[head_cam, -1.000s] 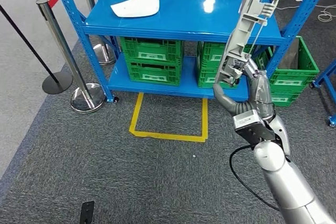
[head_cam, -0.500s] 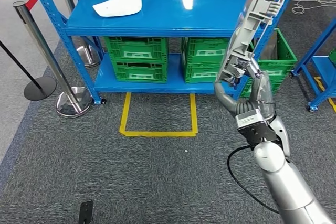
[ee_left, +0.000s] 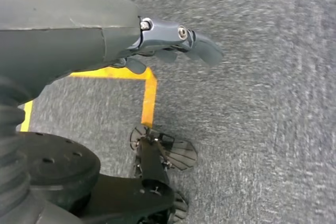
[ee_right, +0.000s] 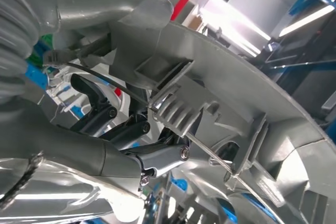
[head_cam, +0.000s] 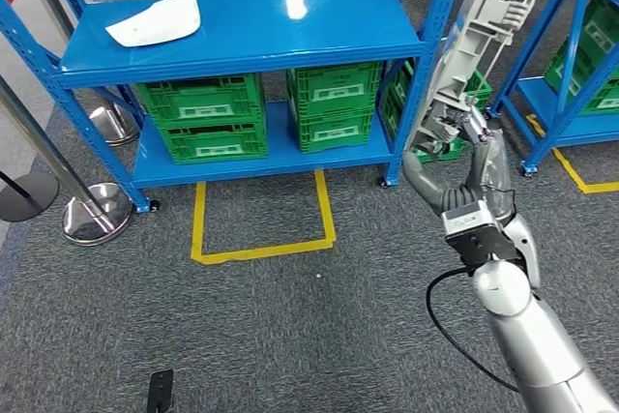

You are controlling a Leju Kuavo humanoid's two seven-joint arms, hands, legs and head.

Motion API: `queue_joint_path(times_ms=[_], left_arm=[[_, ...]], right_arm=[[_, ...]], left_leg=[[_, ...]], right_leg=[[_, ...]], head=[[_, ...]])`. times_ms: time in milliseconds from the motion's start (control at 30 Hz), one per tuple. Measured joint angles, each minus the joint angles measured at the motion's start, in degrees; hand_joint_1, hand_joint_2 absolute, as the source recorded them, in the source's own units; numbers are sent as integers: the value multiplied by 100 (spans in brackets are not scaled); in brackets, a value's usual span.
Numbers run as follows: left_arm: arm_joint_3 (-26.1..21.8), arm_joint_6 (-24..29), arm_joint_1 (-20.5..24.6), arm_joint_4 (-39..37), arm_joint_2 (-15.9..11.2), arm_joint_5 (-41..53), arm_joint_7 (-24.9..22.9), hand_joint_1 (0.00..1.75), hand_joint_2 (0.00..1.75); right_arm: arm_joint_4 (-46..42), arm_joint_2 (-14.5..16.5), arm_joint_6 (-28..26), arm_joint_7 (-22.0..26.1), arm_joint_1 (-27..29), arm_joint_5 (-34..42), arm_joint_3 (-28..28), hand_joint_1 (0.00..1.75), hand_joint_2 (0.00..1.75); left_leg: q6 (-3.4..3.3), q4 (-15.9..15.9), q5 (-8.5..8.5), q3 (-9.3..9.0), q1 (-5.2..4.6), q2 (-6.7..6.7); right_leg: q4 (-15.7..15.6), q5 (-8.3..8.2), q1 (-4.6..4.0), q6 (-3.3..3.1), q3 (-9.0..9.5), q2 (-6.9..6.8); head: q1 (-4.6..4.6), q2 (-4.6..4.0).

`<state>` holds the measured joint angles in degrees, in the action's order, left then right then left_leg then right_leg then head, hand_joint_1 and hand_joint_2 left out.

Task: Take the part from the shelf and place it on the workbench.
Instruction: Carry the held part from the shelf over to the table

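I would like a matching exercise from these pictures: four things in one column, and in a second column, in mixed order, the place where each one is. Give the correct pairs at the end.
Things
1. grey part
2. white sheet
3. green crates
4. yellow tape

Places
A. on the lower level of the blue shelf
B. on the grey carpet, in front of the shelf
C. held up by the right hand
D. lying on the top level of the shelf, toward one end

Pairs: 1-C, 2-D, 3-A, 4-B
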<state>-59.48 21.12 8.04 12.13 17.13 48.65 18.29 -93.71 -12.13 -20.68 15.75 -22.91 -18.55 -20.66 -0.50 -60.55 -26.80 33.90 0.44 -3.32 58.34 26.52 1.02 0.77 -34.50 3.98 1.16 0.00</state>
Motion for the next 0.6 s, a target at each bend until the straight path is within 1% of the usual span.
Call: queue_joint_path(times_ms=[33, 67, 100, 133, 167, 200, 233, 267, 300, 333, 367, 400, 433, 467, 500, 533, 567, 600], left_arm=[[-1, 1, 4, 0, 2, 1, 0, 0, 175], [-2, 1, 6, 0, 4, 1, 0, 0, 175], [-3, 2, 8, 0, 8, 3, 1, 0, 175], [-4, 2, 8, 0, 13, 7, 4, 0, 175], [-6, 1, 7, 0, 18, 11, 10, 0, 175], [-7, 0, 4, 0, 21, 15, 16, 0, 175], [-8, -1, -4, 0, 16, 16, 23, 0, 175], [-8, -2, -17, 0, 8, 14, 26, 0, 175], [-9, -1, -32, 0, -3, 9, 28, 0, 175], [-10, -1, -45, 0, -14, 0, 28, 0, 175], [-11, -3, -53, 0, -25, -15, 28, 0, 175], [-13, -13, -56, 0, -32, -36, 25, 0, 175], [-15, -37, -57, 0, -42, -60, 21, 0, 175], [-17, -73, -57, 0, -53, -85, 15, 0, 175], [-23, -114, -60, 0, -66, -107, 7, 0, 175], [-32, -154, -65, 0, -85, -130, 0, 0, 175], [-43, -179, -71, 0, -105, -160, -6, 0, 175], [-62, -189, -76, 0, -128, -198, -11, 0, 175]], right_arm=[[-3, 0, -6, 2, -1, 1, 4, 175, 175], [-6, 0, -11, 4, -1, 1, 8, 175, 175], [-9, -1, -15, 5, 12, 2, 16, 175, 175], [-10, -1, -17, 3, 23, 3, 30, 175, 175], [-11, -1, -20, 5, 28, 5, 42, 175, 175], [-15, -1, -23, 8, 33, 7, 53, 175, 175], [-20, -1, -26, 10, 36, 9, 63, 175, 175], [-24, -1, -27, 15, 41, 11, 69, 175, 175], [-28, -2, -28, 17, 51, 14, 79, 175, 175], [-31, -2, -28, 17, 64, 19, 91, 175, 175], [-35, -2, -28, 16, 77, 25, 106, 175, 175], [-44, -2, -28, 14, 89, 33, 124, 175, 175], [-59, -2, -28, 15, 97, 43, 146, 175, 175], [-73, -2, -28, 17, 95, 52, 167, 175, 175], [-92, -2, -28, 21, 90, 61, 184, 175, 175], [-109, -2, -30, 28, 86, 68, 197, 175, 175], [-121, -2, -32, 34, 88, 73, 209, 175, 175], [-131, -2, -33, 39, 96, 78, 227, 175, 175]], left_leg=[[-20, 83, -18, -23, -1, -56], [-33, 122, -26, -25, -7, -35], [-56, 155, -30, -28, -4, 17], [-79, 183, -16, -33, 4, 67], [-107, 211, 0, -39, 12, 120], [-132, 233, 14, -43, 17, 177], [-148, 234, 17, -41, 8, 232], [-159, 230, 16, -37, 0, 288], [-161, 227, 14, -35, -6, 347], [-162, 224, 11, -34, -10, 404], [-159, 218, 6, -35, -11, 457], [-152, 212, -1, -36, -12, 504], [-138, 203, -11, -38, -16, 547], [-115, 184, -24, -29, -35, 586], [-90, 168, -34, -17, -53, 623], [-65, 156, -39, -8, -71, 664], [-43, 147, -39, -3, -86, 714], [-22, 144, -46, -9, -84, 757]], right_leg=[[4, -19, 11, 38, -41, 46], [3, -41, 16, 80, -78, 93], [4, -46, 26, 115, -112, 106], [38, -16, 24, 144, -150, 49], [159, 73, 17, 170, -219, -51], [404, 220, 13, 190, -337, -175], [749, 398, 9, 207, -495, -284], [1130, 563, 10, 222, -662, -332], [1424, 658, 12, 232, -790, -349], [1540, 655, 12, 238, -835, -356], [1430, 547, 11, 238, -767, -373], [1128, 371, 11, 232, -601, -416], [739, 221, 1, 222, -394, -523], [387, 120, -22, 203, -202, -633], [161, 77, -41, 173, -80, -720], [61, 87, -61, 142, -32, -763], [48, 83, -73, 105, -30, -725], [50, 70, -64, 68, -45, -670]], head=[[3, 0], [4, 0], [11, 0], [-1, 0], [-22, 0], [-40, 0], [-61, 0], [-70, 0], [-69, 0], [-69, 0], [-69, 0], [-70, 0], [-70, 0], [-73, 0], [-71, 0], [-72, 0], [-74, 0], [-74, 0]])
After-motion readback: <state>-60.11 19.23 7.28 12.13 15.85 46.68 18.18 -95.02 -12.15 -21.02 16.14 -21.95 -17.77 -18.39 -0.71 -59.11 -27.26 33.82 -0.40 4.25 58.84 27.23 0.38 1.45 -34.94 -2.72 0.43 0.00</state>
